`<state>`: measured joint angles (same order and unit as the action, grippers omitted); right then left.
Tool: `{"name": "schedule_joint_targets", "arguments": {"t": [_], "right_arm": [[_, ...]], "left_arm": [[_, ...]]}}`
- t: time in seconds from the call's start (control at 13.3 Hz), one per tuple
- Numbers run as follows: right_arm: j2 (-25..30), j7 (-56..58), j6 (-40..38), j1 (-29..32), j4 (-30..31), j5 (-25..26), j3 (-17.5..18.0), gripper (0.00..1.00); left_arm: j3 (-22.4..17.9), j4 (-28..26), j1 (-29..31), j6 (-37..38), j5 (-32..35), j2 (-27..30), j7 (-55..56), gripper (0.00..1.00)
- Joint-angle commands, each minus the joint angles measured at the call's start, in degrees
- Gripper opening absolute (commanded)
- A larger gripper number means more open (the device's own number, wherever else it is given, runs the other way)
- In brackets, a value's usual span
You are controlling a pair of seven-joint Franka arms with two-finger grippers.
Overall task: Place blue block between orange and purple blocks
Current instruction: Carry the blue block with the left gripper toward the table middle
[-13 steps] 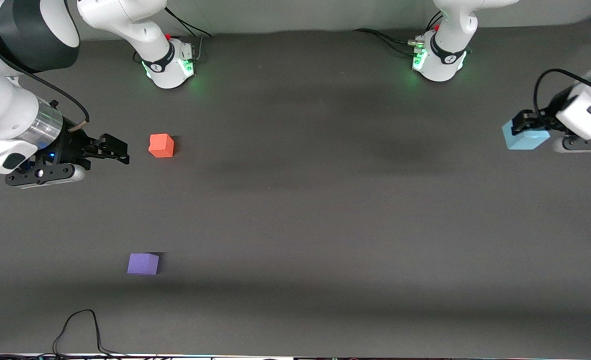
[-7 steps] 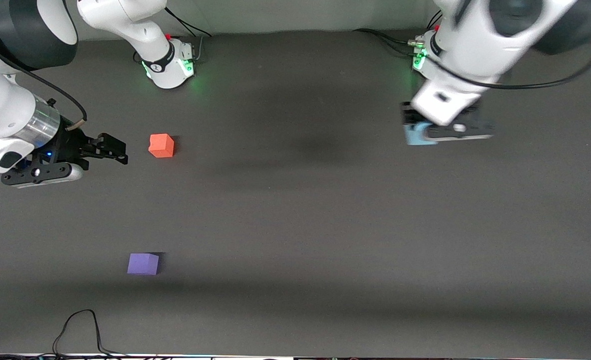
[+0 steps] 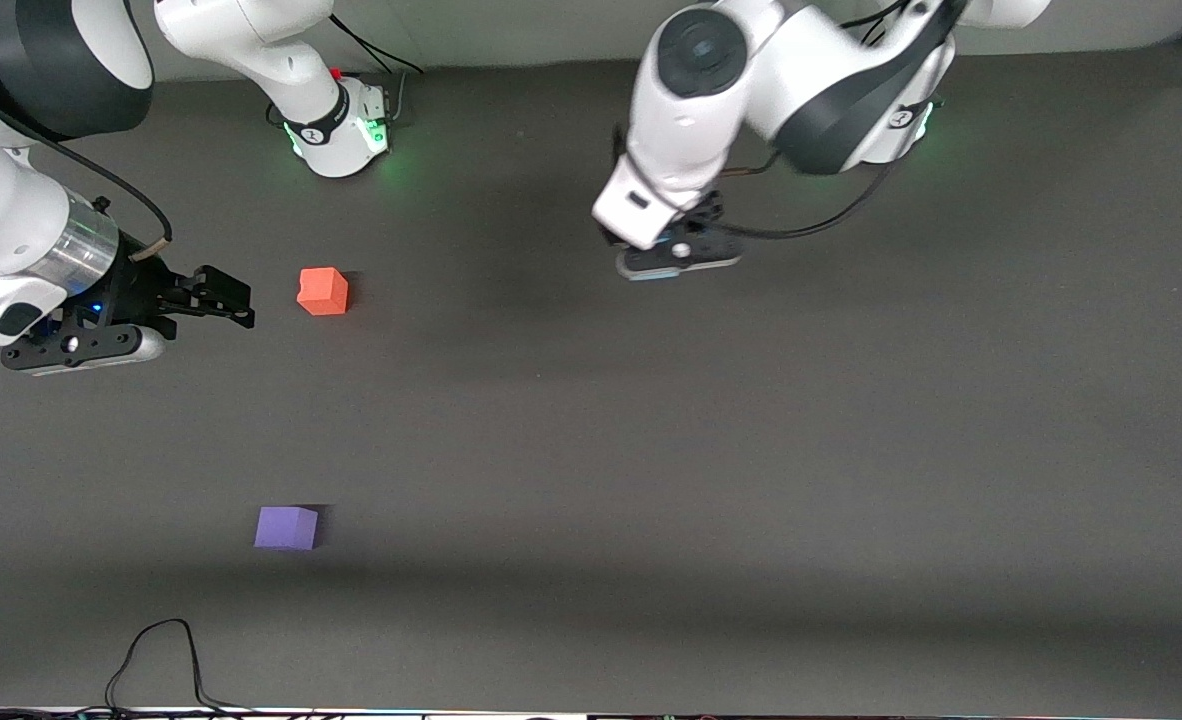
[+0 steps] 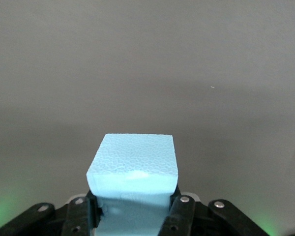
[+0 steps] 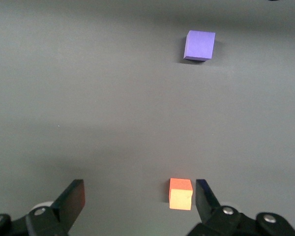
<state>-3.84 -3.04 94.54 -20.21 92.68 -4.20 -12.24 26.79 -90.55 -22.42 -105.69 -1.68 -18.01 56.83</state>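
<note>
Left gripper (image 3: 673, 262), clenched on blue block (image 4: 132, 169), has swung from table's left-arm end to over table (image 3: 851, 450) middle, about 3 o'clock of orange block (image 3: 323, 291). Blue block: pale sky-blue matte cube, pebbled foam faces, barely visible under wrist in front view. Right gripper (image 3: 236, 300) waits spread apart just beside orange block, unchanged. Purple block (image 3: 286, 527) at 6 o'clock of orange block, wide bare gap between them.
</note>
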Motion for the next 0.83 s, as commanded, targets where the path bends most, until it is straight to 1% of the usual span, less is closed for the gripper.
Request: {"name": "schedule_joint_targets", "arguments": {"t": [0.0, 0.23, 0.38, 0.45, 0.6, 0.75], "right_arm": [[-0.1, 0.7, -0.9, 0.0, -1.1, -0.4, -0.3, 1.00], [-0.1, 0.6, -0.9, 0.0, -1.3, -0.4, -0.3, 1.00], [-0.5, -0.3, -0.4, -0.3, -1.4, -0.5, 0.0, 1.00], [-0.7, -0.3, -0.2, -0.4, -2.0, -1.3, 0.3, 1.00], [-1.2, -0.2, -0.2, -0.4, -2.3, -2.9, 0.4, 1.00], [-1.7, -0.2, -0.1, -0.5, -2.8, -2.9, 0.5, 1.00]], "left_arm": [[-0.6, 2.7, -2.3, -4.5, 0.8, -7.4, 1.6, 0.32], [-0.7, 2.7, -2.5, -9.3, 1.9, -14.3, 1.2, 0.32], [-0.9, 2.7, -2.7, -10.4, 6.6, -17.9, 1.3, 0.32], [-1.0, 2.7, -2.5, -11.3, 8.7, -19.3, 1.3, 0.32], [-1.4, 2.7, -2.5, -13.4, 9.0, -21.4, 1.2, 0.32], [-1.7, 2.6, -2.8, -15.7, 9.8, -23.0, 1.4, 0.32]]}}
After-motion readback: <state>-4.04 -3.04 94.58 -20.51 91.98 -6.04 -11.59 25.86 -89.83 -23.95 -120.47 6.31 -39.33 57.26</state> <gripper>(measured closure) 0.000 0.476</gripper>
